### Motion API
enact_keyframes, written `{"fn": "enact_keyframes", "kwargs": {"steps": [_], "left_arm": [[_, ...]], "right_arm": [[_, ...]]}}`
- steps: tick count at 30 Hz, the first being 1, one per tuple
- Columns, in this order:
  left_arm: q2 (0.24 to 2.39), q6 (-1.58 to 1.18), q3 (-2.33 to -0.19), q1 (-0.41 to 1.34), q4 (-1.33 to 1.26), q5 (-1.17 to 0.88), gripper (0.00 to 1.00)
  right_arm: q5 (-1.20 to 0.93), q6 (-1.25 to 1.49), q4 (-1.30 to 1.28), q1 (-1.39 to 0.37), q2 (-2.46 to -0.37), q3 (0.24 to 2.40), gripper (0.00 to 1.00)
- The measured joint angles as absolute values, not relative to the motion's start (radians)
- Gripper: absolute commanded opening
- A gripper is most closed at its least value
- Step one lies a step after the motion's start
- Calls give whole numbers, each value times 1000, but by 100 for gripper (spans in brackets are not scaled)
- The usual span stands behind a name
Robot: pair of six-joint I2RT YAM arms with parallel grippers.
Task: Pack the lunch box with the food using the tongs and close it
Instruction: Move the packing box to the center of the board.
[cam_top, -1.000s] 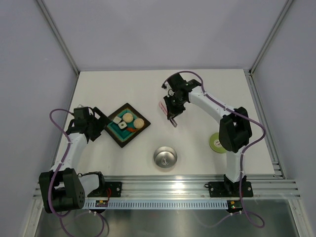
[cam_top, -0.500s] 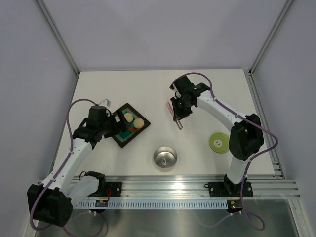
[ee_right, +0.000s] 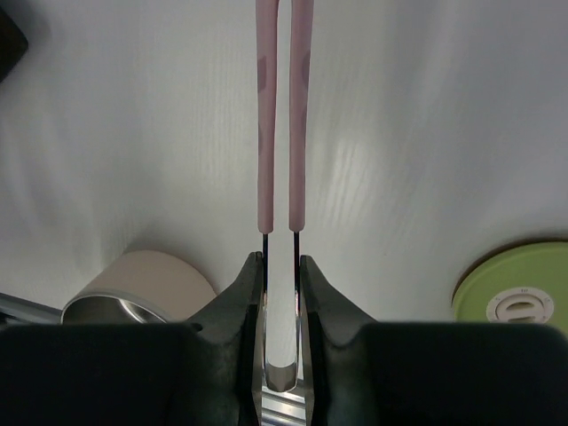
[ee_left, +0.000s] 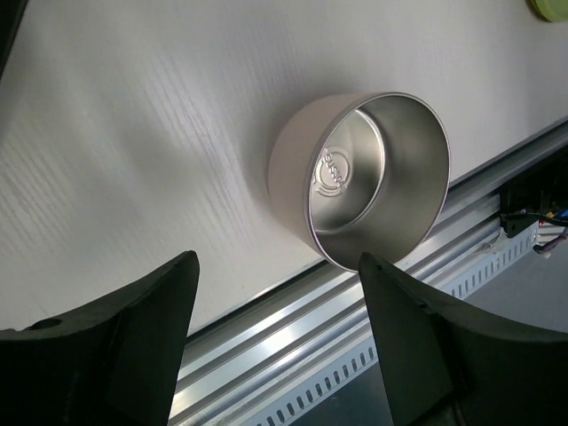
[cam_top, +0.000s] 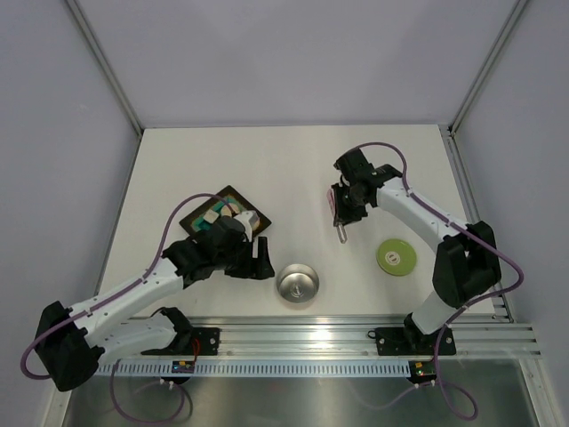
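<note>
The steel lunch box (cam_top: 298, 283) stands open and empty near the table's front edge, and its inside shows in the left wrist view (ee_left: 377, 177). My left gripper (cam_top: 260, 258) (ee_left: 277, 266) is just left of it, open, with nothing between the fingers. The lime-green lid (cam_top: 396, 256) (ee_right: 519, 286) lies flat to the right. My right gripper (cam_top: 341, 212) (ee_right: 282, 264) is shut on the pink tongs (cam_top: 340, 229) (ee_right: 282, 115), whose two arms run close together. The food (cam_top: 248, 219) sits in the dark tray (cam_top: 197, 212), partly hidden by my left arm.
The lunch box (ee_right: 133, 288) also shows at the lower left of the right wrist view. An aluminium rail (cam_top: 302, 334) (ee_left: 293, 355) runs along the near edge, just in front of the lunch box. Grey walls enclose the table's far side and both flanks.
My left arm has swung from the tray's left side across it to beside the lunch box, its jaws narrowing a little. The right arm has carried the tongs rightward and nearer.
</note>
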State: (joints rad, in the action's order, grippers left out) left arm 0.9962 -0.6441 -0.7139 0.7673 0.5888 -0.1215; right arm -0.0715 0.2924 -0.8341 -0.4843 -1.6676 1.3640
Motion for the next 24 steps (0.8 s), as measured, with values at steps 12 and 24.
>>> {"fn": "enact_keyframes", "kwargs": {"steps": [12,24], "left_arm": [[1212,-662,-733,870,532,-101,54],[1299,-664,-778,876,492,-27,16]], "right_arm": [[-34,365,-825,-484,-1527,1158,18],[-29,366,-809,-484,-1523,1158,18]]}}
